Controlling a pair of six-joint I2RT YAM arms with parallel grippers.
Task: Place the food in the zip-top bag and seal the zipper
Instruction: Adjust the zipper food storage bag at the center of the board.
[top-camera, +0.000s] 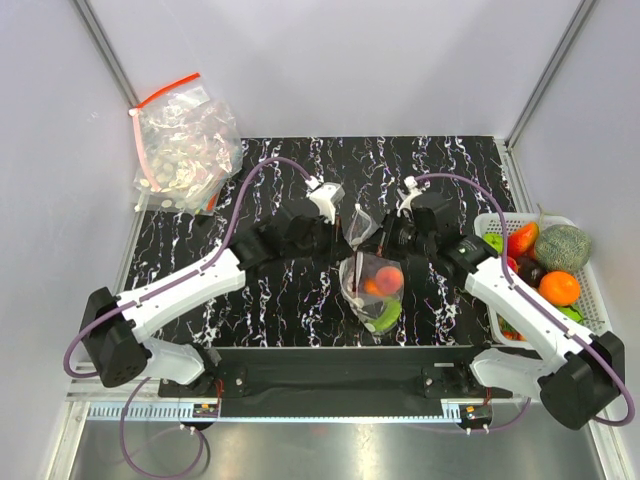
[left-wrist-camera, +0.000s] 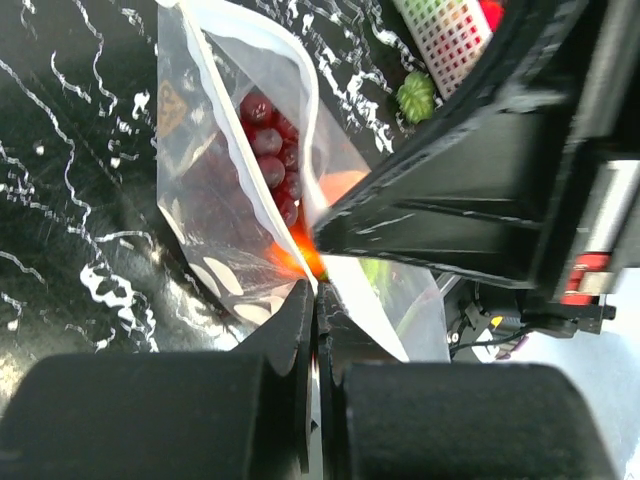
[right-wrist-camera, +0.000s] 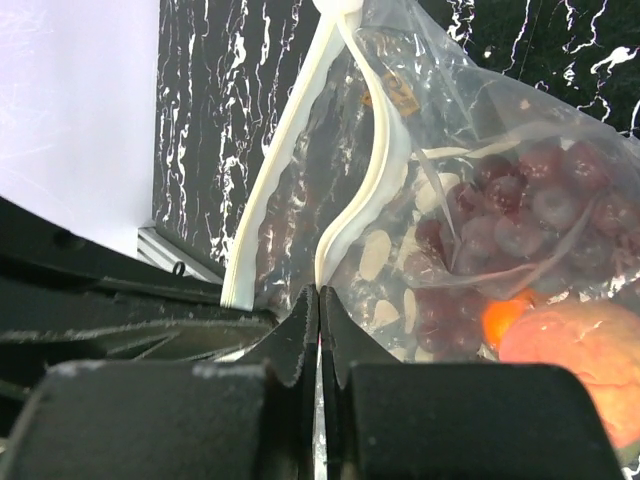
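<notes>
Black, white-veined tabletop (top-camera: 450, 165) is filling the middle of the overhead view, between pale walls. The left arm (top-camera: 180, 285) and the right arm (top-camera: 520, 305) are reaching in from the near edge and meeting over its centre. A white basket (top-camera: 598, 310) is sitting at the right edge of the tabletop, holding an orange (top-camera: 559, 288), a netted melon (top-camera: 563, 245) and other fruit. A heap of clear bags (top-camera: 185, 145) with a red strip is lying at the far left corner, well apart from the arms.

The zip-top bag (top-camera: 372, 285), clear and printed with white ovals, is being held up above the centre of the tabletop between the two wrists, with its mouth facing up. It is holding dark red grapes (right-wrist-camera: 540, 210), a round orange-red fruit (top-camera: 387, 279) and a green piece (top-camera: 386, 316) at its near end. Whether the bag's bottom is resting on the tabletop cannot be told.

The zipper (right-wrist-camera: 275, 170), a narrow pale strip, is standing unsealed: in the right wrist view its two lips are running apart from a shared corner. The left fingers (left-wrist-camera: 305, 310) are pressed together, pinching one lip of the zipper where it runs down to their tips. The right fingers (right-wrist-camera: 305, 320) are likewise closed, clamping the other lip, with the grapes lying just beyond them inside the bag.
</notes>
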